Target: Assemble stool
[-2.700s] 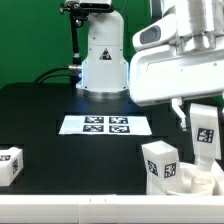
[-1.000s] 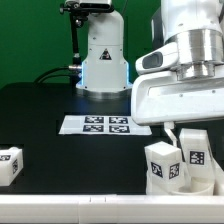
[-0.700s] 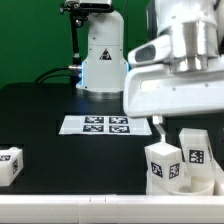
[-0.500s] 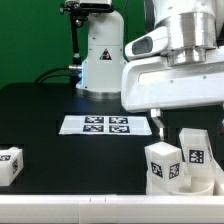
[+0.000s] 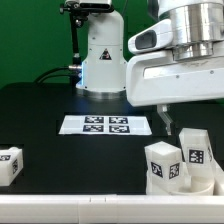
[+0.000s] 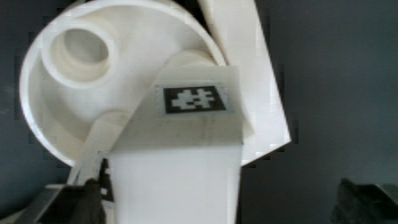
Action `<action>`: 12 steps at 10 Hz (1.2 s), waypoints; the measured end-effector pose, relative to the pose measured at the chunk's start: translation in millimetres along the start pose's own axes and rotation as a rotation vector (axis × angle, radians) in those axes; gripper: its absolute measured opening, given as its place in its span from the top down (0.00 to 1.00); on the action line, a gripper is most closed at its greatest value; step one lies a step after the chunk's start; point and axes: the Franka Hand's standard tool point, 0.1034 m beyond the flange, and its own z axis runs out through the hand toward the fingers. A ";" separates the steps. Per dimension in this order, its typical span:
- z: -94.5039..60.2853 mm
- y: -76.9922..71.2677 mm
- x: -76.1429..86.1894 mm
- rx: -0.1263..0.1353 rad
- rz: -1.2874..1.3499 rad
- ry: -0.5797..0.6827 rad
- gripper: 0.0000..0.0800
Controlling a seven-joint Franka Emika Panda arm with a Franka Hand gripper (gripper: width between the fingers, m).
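The round white seat [image 5: 190, 186] lies at the table's front edge on the exterior view's right. Two white tagged legs stand upright on it, one nearer [image 5: 162, 165] and one behind [image 5: 194, 150]. A third leg [image 5: 9, 164] lies apart at the exterior view's left. My gripper [image 5: 170, 122] hangs just above the standing legs, open and holding nothing. In the wrist view the seat [image 6: 107, 70] shows a round hole, and a tagged leg [image 6: 192, 110] runs between my spread fingers [image 6: 79, 200]. There is a gap beside the leg, around my gripper [image 6: 222, 206].
The marker board [image 5: 105, 125] lies flat on the black table in the middle. The white robot base [image 5: 100, 55] stands behind it, with a cable to its left. The table's front edge runs just under the seat.
My gripper brought the rear leg down onto the seat beside the other one, let go of it, then rose.
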 end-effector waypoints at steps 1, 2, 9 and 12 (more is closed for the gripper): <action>-8.5 -0.7 9.5 -0.006 -0.153 -0.012 0.19; -10.7 -2.4 20.3 -0.017 -0.330 -0.001 0.19; -9.0 -3.8 16.4 -0.078 -0.914 -0.118 0.19; -12.4 -7.2 24.4 -0.070 -1.201 -0.164 0.19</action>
